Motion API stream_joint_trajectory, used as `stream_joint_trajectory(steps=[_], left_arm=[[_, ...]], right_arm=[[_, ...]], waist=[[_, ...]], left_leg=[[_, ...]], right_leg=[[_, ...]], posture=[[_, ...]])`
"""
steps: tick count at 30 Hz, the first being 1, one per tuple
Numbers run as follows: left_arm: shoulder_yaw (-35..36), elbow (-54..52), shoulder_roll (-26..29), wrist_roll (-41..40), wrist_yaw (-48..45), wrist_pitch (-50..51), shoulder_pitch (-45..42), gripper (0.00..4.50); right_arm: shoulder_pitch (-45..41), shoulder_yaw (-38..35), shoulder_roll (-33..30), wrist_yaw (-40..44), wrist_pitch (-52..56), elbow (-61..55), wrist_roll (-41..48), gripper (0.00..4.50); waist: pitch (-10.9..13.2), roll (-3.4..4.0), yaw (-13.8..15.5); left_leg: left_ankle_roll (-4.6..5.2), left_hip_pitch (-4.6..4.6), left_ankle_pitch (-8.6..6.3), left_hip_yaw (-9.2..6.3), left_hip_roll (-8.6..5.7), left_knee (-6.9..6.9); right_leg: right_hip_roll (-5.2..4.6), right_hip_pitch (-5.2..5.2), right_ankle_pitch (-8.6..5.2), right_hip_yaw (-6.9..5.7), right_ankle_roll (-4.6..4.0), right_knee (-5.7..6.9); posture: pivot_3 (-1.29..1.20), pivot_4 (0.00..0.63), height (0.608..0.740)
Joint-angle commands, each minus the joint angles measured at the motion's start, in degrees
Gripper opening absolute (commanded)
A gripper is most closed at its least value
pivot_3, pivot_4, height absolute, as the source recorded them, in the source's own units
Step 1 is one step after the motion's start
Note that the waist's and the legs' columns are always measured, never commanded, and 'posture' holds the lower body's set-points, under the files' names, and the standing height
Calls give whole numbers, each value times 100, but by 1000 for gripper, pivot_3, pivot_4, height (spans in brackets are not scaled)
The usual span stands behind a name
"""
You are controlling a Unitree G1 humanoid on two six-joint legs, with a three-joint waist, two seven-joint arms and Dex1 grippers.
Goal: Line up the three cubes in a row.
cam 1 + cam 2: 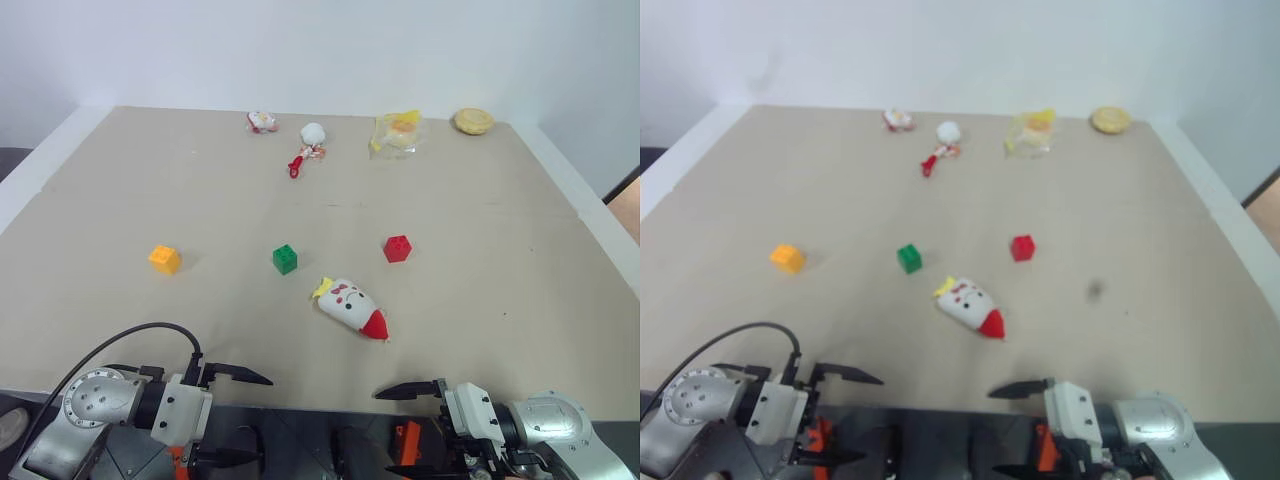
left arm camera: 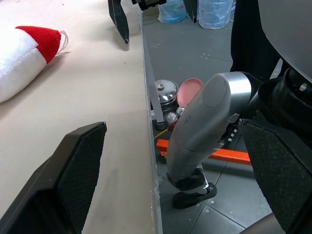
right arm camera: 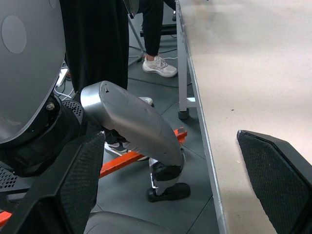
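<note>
While empty, left tool point(image 1: 245, 416) fingers apart | right tool point(image 1: 400, 430) fingers apart, empty

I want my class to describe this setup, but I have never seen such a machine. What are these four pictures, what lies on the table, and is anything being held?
This is a two-armed robot standing at the near edge of a beige table. Two pictures come from cameras in its head, looking down over the arms. The other two come from cameras on its wrists, looking along each claw's black fingers.

The left claw and the right claw both stand open at the table's edge, holding nothing.

On the table sit three small studded cubes, apart from one another: an orange-yellow cube, a green cube and a red cube. Near them lies a white rocket toy with a red tip. Several small toys lie along the far side.

The cubes are not yet tidily lined up.
</note>
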Motion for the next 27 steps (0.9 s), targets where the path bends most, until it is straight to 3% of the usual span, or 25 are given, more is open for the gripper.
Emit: stream_joint_trajectory(steps=[1, 11, 14, 17, 22, 27], left_arm=[[-49, -283, 187, -143, -162, 35, -18, 4489], [-86, -724, 534, -619, -412, 727, 67, 4489], [38, -727, 505, -686, -182, 968, -124, 4489], [240, -788, 378, -1163, 444, 1840, -571, 4489], [722, -854, 156, -1848, 1353, 2768, -997, 4489], [741, -1073, -451, -2249, 2030, 3342, -1261, 4489]], right_arm=[[-11, 17, 63, 8, -143, -14, 12, 4500], [-168, 24, 113, -70, 137, -251, 225, 4500], [-123, -162, 75, -157, 509, -556, 705, 4500], [-269, -395, 41, -452, 997, -923, 1232, 4500], [-1386, -790, -181, -1478, 2412, -1244, 1994, 4500], [-2630, -405, -68, -2614, 3818, -875, 1649, 4500]], waist=[[0, 0, 0], [0, -2, -1], [0, -1, 0], [0, -1, 0], [5, -5, -21], [9, -19, -2]], left_leg=[[0, 0, 0, 0, 0, 0], [0, 5, 0, 5, 6, 0], [0, 5, 0, 5, 6, 0], [0, 5, 0, 4, 6, 0], [6, 10, 5, 6, 11, 23], [7, 26, 5, 5, 11, 23]], right_leg=[[0, 0, 0, 0, 0, 0], [1, 3, 0, -4, 0, 3], [2, 3, 0, -4, 0, 4], [2, 3, 0, -5, 0, 6], [3, 9, 3, -5, 2, 20], [4, 10, 28, -11, 1, 21]], posture=[[0, 150, 738], [0, 150, 738], [0, 150, 738], [0, 150, 738], [0, 150, 738], [0, 150, 738]])
